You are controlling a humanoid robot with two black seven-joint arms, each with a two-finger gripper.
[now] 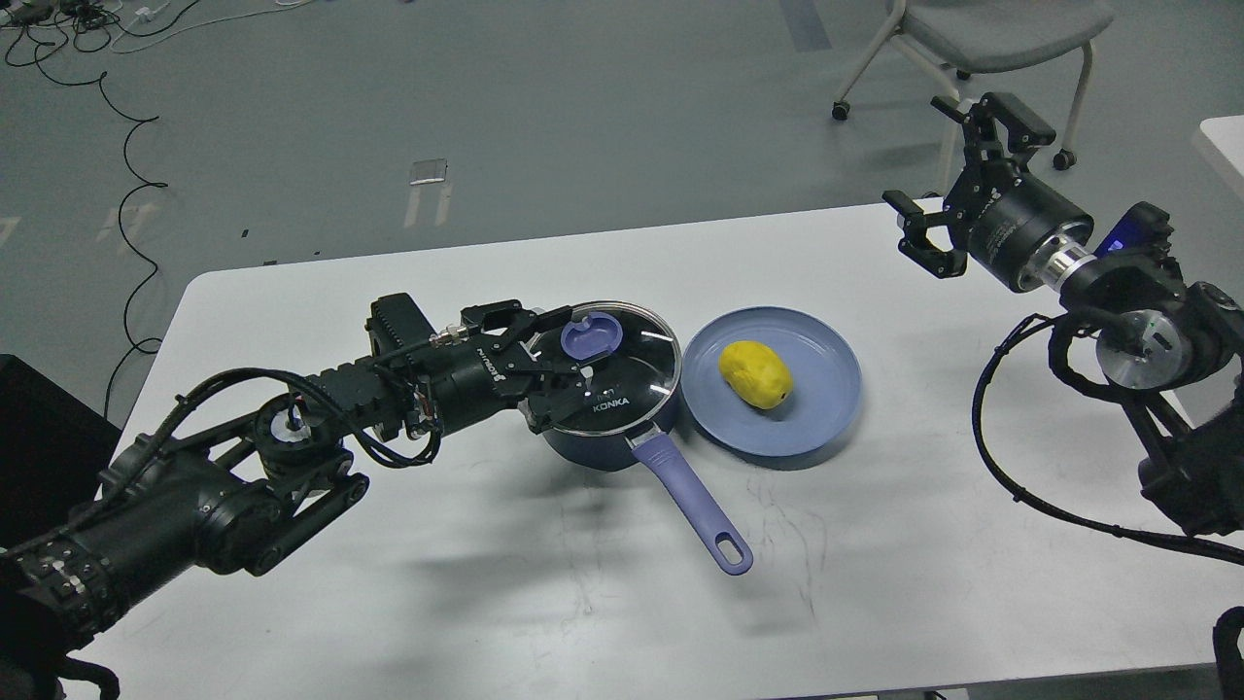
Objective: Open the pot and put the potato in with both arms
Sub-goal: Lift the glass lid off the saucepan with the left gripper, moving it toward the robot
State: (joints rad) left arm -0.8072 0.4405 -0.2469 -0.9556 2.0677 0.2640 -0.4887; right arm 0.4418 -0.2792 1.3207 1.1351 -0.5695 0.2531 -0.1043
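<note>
While the smooth yellow potato (755,373) lies on the round plate (826,413), both tools, left (556,362) and right (957,175), gape released.

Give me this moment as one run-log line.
left gripper: open at lid knob | lid: on pot | potato: on plate | right gripper: open, raised

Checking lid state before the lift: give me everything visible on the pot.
The pot is a small dark navy saucepan, upright on the white table, close beside the blue plate. Its glass lid, metal-rimmed, marked KONKA, is still on. The lavender knob sits between the open jaws of the left gripper. The lavender handle, holed at its end, points toward the camera.
</note>
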